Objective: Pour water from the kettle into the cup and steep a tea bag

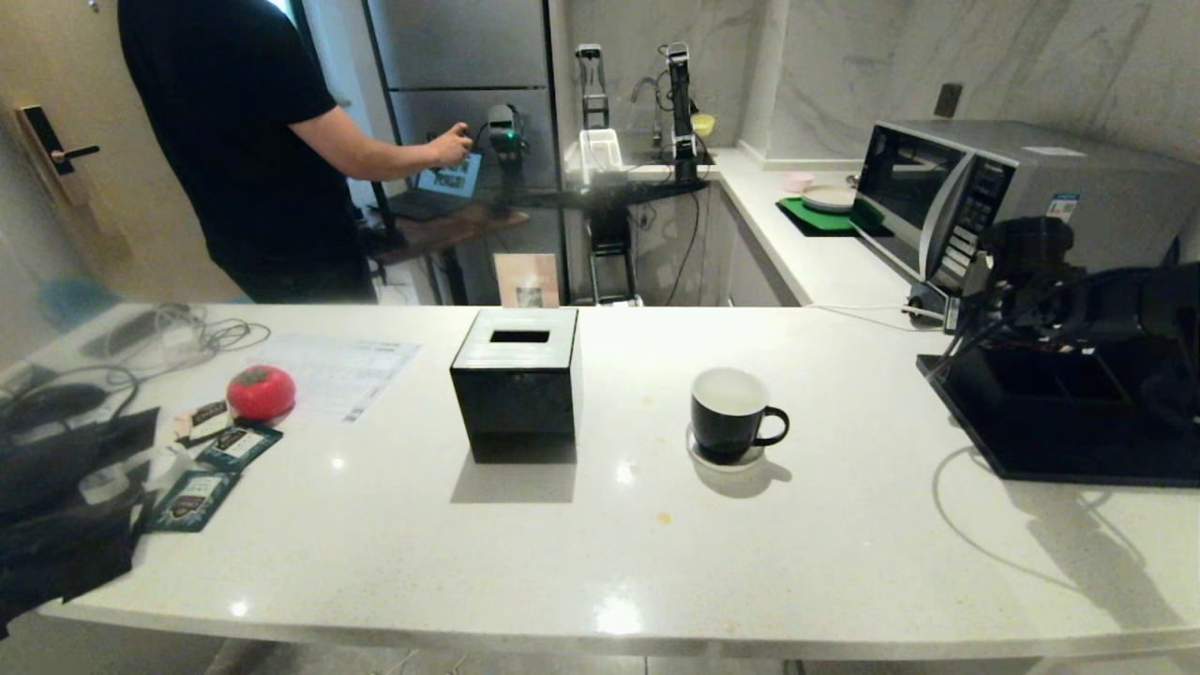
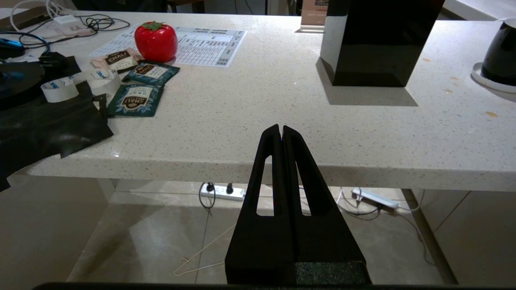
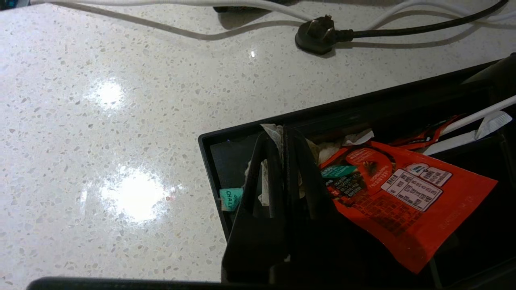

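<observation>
Pincer [image 3: 284,135] of the right arm reaches down into the corner of a matte black tray [image 3: 250,129] at the counter's [image 1: 844,525] right end, its fingers clenched on a pale, crumpled tea bag [image 3: 271,133] beside a glossy red packet [image 3: 403,193]. Left pincer [image 2: 281,131] hangs clenched and empty just off the speckled counter's near edge. Mid-counter, the glossy black cup [image 1: 729,412] with its white inside stands on a small saucer [image 1: 712,457], right of a black square box [image 1: 517,384].

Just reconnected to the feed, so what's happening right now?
The right gripper is down in the black compartment tray, shut on a pale whitish tea bag beside a red packet. The glossy black mug waits on the white speckled counter. The left gripper is parked, shut, just off the counter edge.
</observation>
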You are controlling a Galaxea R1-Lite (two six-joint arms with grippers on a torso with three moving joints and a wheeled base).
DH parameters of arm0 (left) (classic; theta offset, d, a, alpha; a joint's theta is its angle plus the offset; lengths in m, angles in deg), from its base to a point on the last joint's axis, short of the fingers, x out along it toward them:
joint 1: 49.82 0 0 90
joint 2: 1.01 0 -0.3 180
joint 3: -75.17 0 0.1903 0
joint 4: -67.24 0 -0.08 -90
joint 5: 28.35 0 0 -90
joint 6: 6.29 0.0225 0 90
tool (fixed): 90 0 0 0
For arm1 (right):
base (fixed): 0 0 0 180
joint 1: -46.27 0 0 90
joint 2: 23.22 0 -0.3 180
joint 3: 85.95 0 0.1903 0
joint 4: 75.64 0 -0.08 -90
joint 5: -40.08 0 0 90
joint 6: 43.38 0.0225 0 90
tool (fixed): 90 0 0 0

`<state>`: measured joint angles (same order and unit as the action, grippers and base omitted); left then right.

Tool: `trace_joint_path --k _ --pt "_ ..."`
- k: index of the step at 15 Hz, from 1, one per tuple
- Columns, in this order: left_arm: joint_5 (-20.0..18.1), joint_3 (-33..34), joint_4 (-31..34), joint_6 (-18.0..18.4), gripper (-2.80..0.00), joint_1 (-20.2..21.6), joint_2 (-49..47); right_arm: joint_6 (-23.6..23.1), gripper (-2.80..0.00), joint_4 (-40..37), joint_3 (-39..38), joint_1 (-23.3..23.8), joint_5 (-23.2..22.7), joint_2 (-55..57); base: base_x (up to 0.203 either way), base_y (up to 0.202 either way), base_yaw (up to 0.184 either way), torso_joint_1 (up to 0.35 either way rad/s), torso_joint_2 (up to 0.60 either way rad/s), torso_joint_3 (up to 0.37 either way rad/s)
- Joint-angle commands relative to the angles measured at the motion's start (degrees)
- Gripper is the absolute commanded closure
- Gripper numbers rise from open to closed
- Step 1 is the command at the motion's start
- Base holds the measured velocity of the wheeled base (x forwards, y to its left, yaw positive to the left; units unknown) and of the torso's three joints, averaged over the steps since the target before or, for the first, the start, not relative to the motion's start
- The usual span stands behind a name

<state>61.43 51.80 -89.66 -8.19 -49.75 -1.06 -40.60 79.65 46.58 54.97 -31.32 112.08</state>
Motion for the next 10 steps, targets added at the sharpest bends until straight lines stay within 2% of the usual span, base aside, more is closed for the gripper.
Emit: trace_joint_path --k 1,10 --pt "0.0 0.0 0.0 0.0 0.0 0.0 0.0 0.0 0.0 0.1 0.2 0.0 0.1 -0.5 0.0 0.0 0.0 0.0 0.0 0.0" --pt "0.0 0.0 0.0 0.0 0.0 0.0 0.0 0.0 0.0 -0.1 -0.2 0.1 0.1 -3.1 0.0 0.0 0.0 0.0 0.0 0.0"
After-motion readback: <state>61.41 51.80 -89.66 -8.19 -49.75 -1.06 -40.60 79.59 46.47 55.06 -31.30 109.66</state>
